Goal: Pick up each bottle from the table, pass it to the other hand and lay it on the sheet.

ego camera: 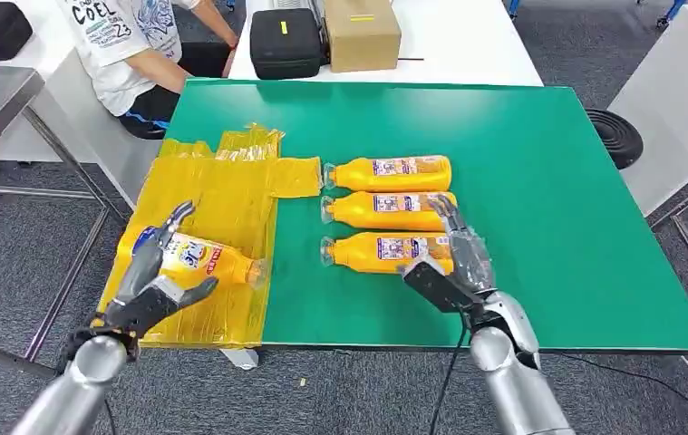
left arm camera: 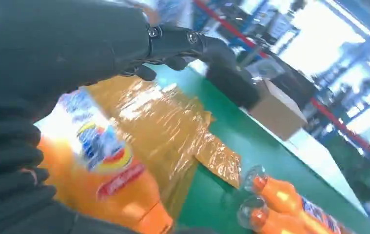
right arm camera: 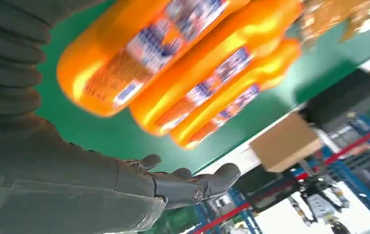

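Observation:
An orange bottle (ego camera: 193,256) with a blue and red label lies on the yellow plastic sheet (ego camera: 222,195) at the table's left edge. My left hand (ego camera: 154,276) straddles it with fingers spread, thumb on the near side; in the left wrist view the fingers (left arm camera: 187,44) stretch out above the bottle (left arm camera: 100,165) without closing on it. Three more orange bottles (ego camera: 392,172) (ego camera: 390,210) (ego camera: 381,251) lie side by side on the green table (ego camera: 539,181), caps toward the sheet. My right hand (ego camera: 453,258) hovers open over the base of the nearest one, fingers (right arm camera: 183,185) extended.
A person (ego camera: 131,45) sits beyond the table's far left corner. A black case (ego camera: 285,41) and a cardboard box (ego camera: 361,32) stand on a white table behind. A black round object (ego camera: 616,136) lies on the floor at the right. The table's front edge runs just behind my wrists.

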You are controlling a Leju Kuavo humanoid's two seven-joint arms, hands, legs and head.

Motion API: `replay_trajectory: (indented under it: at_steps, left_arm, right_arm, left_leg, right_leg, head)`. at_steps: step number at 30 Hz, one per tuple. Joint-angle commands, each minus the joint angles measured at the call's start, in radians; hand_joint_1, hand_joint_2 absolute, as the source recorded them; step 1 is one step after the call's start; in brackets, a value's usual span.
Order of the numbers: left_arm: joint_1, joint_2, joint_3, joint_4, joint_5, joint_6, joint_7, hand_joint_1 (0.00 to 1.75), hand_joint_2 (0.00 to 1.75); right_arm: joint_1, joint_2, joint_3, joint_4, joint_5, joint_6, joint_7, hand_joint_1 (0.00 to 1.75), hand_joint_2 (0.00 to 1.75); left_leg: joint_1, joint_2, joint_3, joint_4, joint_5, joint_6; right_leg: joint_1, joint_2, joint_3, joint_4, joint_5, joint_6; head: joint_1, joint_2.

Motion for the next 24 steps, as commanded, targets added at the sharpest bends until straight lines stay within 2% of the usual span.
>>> replay_trajectory:
  at_steps: [1, 4, 5, 8, 9, 16, 18, 20, 22, 24]
  left_arm:
    - [0.093, -0.182, 0.202, 0.005, 0.001, -0.003, 0.021, 0.0, 1.75]
    - [0.106, -0.199, 0.215, 0.015, -0.023, -0.001, 0.029, 0.0, 1.75]
    - [0.111, -0.208, 0.224, 0.015, -0.035, 0.002, 0.029, 0.0, 1.75]
    - [0.117, -0.213, 0.233, -0.001, -0.051, 0.002, 0.035, 0.0, 1.75]
    - [0.116, -0.212, 0.231, -0.003, -0.055, 0.002, 0.038, 0.0, 1.75]
    - [0.102, -0.216, 0.219, 0.02, -0.073, -0.011, 0.058, 0.0, 1.75]
    - [0.097, -0.213, 0.218, 0.032, -0.073, -0.012, 0.058, 0.0, 1.75]
    - [0.096, -0.212, 0.216, 0.035, -0.073, -0.013, 0.058, 0.0, 1.75]
    - [0.1, -0.211, 0.214, 0.029, -0.075, -0.009, 0.059, 0.0, 1.75]
    - [0.107, -0.209, 0.214, 0.021, -0.077, -0.007, 0.059, 0.0, 1.75]
  right_arm:
    - [-0.15, -0.058, 0.017, 0.225, 0.086, 0.079, 0.087, 0.0, 1.75]
    - [-0.256, -0.08, 0.073, 0.392, 0.121, 0.139, 0.094, 0.0, 1.75]
    - [-0.311, -0.066, 0.089, 0.486, 0.13, 0.134, 0.073, 0.0, 1.75]
    - [-0.39, -0.037, 0.138, 0.588, 0.154, 0.142, 0.078, 0.0, 1.75]
    - [-0.397, -0.033, 0.145, 0.595, 0.159, 0.148, 0.082, 0.0, 1.75]
    - [-0.444, -0.019, 0.189, 0.675, 0.167, 0.203, 0.103, 0.0, 1.75]
    - [-0.473, -0.015, 0.202, 0.719, 0.168, 0.219, 0.102, 0.0, 1.75]
    - [-0.491, -0.011, 0.21, 0.745, 0.166, 0.229, 0.096, 0.0, 1.75]
    - [-0.507, -0.005, 0.222, 0.769, 0.166, 0.235, 0.088, 0.0, 1.75]
    - [-0.514, 0.004, 0.233, 0.777, 0.168, 0.236, 0.086, 0.0, 1.75]
  left_leg:
    - [0.0, 0.001, 0.008, -0.001, -0.003, 0.0]
    - [0.001, 0.005, 0.01, -0.001, -0.004, 0.0]
    - [0.001, 0.007, 0.006, -0.001, -0.002, 0.001]
    - [0.001, 0.008, 0.008, -0.001, -0.003, 0.001]
    - [0.001, 0.011, 0.008, -0.001, -0.003, 0.001]
    - [0.002, 0.001, 0.003, 0.0, -0.001, 0.0]
    - [0.002, 0.001, 0.007, -0.001, -0.002, 0.0]
    - [0.001, 0.001, 0.002, 0.0, 0.0, 0.001]
    - [0.002, 0.002, 0.007, 0.0, -0.002, 0.001]
    - [0.002, 0.0, 0.002, 0.0, 0.0, 0.001]
  right_leg:
    - [0.001, -0.001, 0.008, -0.001, -0.003, -0.003]
    - [0.002, 0.003, 0.01, -0.002, -0.002, -0.003]
    - [0.001, 0.005, 0.005, -0.002, 0.0, -0.001]
    - [0.002, 0.006, 0.007, -0.002, 0.0, -0.002]
    - [0.002, 0.009, 0.007, -0.002, 0.001, -0.002]
    - [0.002, 0.0, 0.004, 0.0, -0.001, -0.002]
    - [0.003, -0.001, 0.008, -0.001, -0.002, -0.003]
    - [0.002, -0.001, 0.003, 0.0, 0.0, -0.001]
    - [0.002, 0.0, 0.007, 0.0, -0.002, -0.003]
    - [0.002, -0.001, 0.003, 0.0, 0.0, -0.001]
  head:
    - [0.0, 0.0]
    - [-0.001, 0.0]
    - [-0.001, 0.0]
    - [0.0, 0.0]
    - [0.0, 0.0]
    - [0.0, 0.0]
    - [0.0, 0.0]
    - [-0.001, 0.0]
    - [0.0, 0.0]
    - [0.0, 0.0]
